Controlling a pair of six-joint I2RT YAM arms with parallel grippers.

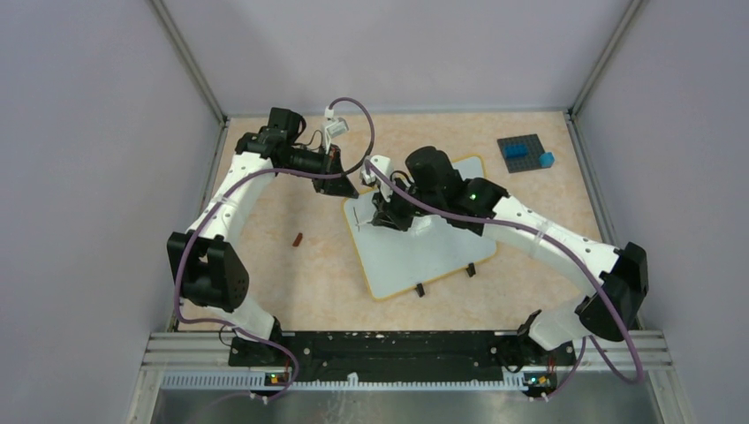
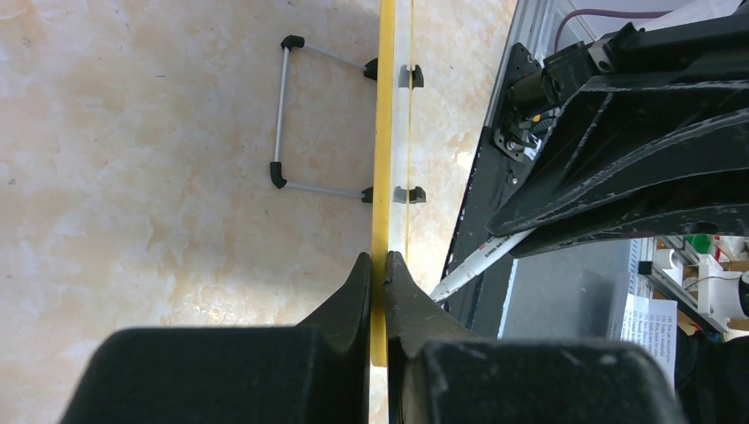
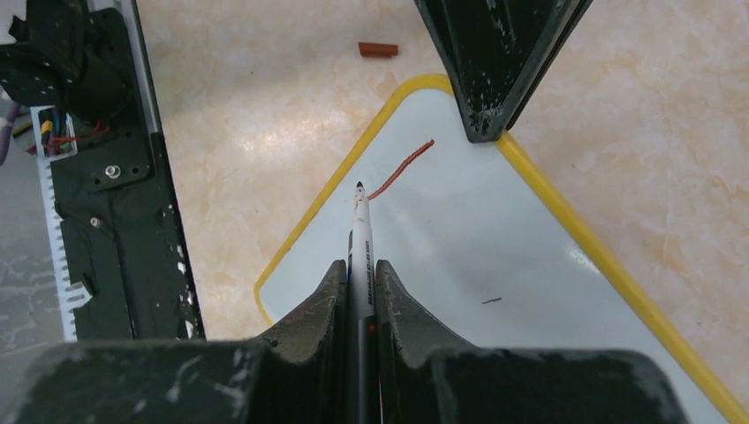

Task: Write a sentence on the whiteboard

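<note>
The whiteboard (image 1: 433,252), white with a yellow rim and two black feet, lies tilted at mid-table. My left gripper (image 1: 346,187) is shut on its far left rim; in the left wrist view the fingertips pinch the yellow rim (image 2: 382,132) edge-on, gripper (image 2: 377,258). My right gripper (image 3: 359,265) is shut on a white marker (image 3: 359,225), tip down near the board's left corner. A single reddish-brown stroke (image 3: 402,166) runs on the board (image 3: 495,247) just beyond the tip. No written words of the sentence show. The right gripper (image 1: 386,219) hovers over the board's upper left.
A reddish-brown marker cap (image 1: 298,238) lies on the table left of the board, also in the right wrist view (image 3: 378,49). A dark grey studded plate with blue bricks (image 1: 525,152) sits far right. A wire stand (image 2: 283,124) shows behind the board.
</note>
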